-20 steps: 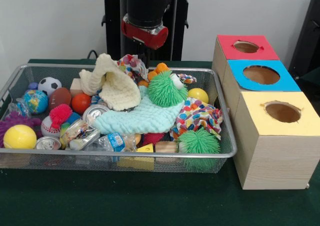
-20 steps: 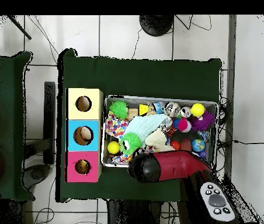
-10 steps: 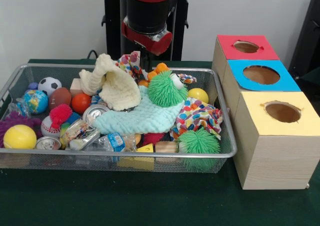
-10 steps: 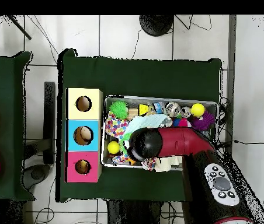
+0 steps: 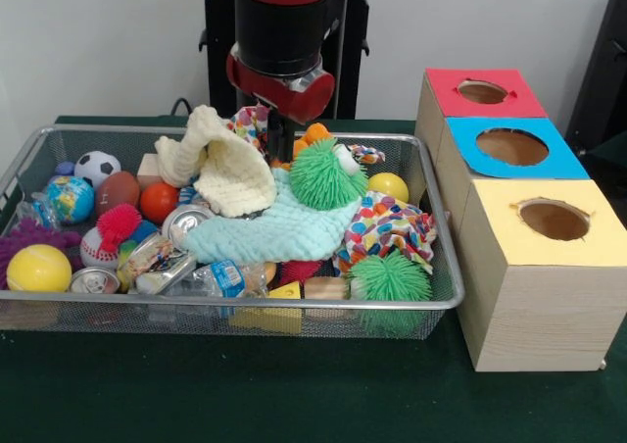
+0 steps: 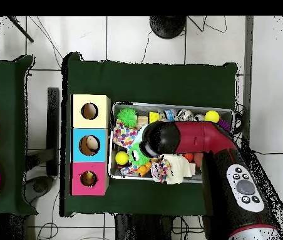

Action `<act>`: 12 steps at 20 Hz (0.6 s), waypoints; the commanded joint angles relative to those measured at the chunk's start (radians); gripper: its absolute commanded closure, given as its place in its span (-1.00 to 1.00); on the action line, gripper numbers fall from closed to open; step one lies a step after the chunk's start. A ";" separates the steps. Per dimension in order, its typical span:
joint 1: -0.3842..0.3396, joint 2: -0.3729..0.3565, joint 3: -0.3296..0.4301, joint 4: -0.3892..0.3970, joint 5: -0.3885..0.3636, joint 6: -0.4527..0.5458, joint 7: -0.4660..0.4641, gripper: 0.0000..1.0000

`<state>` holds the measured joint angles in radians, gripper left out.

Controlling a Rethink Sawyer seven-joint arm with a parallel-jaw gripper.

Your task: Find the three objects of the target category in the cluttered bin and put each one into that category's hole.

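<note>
A wire bin [image 5: 294,304] holds a heap of toys and cloths. On top lie a cream knitted cloth [image 5: 227,169], a pale teal knitted cloth [image 5: 274,229] and a polka-dot cloth [image 5: 384,229]. A second polka-dot cloth [image 5: 247,120] peeks out at the back. My gripper [image 5: 277,141] hangs just behind the cream cloth, beside a green spiky ball [image 5: 326,173], with its fingertips in view just above the heap. In the overhead view the arm covers the bin's middle, and the cream cloth [image 6: 178,169] shows beside it.
Three boxes with round holes stand beside the bin: red [image 5: 441,82], blue [image 5: 465,139], yellow [image 5: 509,229]. Balls, cans, a small bottle and wooden blocks fill the bin's left side and front. A second green spiky ball [image 5: 390,278] sits at the front right corner.
The arm has swung from the bin's back edge to over its middle and risen a little. It hides more of the rear polka-dot cloth. Nothing in the bin has visibly shifted.
</note>
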<state>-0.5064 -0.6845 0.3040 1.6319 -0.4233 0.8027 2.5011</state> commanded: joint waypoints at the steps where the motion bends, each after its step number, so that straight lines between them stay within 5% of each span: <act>1: -0.015 0.110 0.067 -0.122 -0.040 -0.057 -0.152 1.00; 12: 0.000 0.226 0.018 -0.109 -0.015 -0.192 0.005 1.00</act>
<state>-0.5072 -0.5646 0.3035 1.5466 -0.4250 0.7409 2.5011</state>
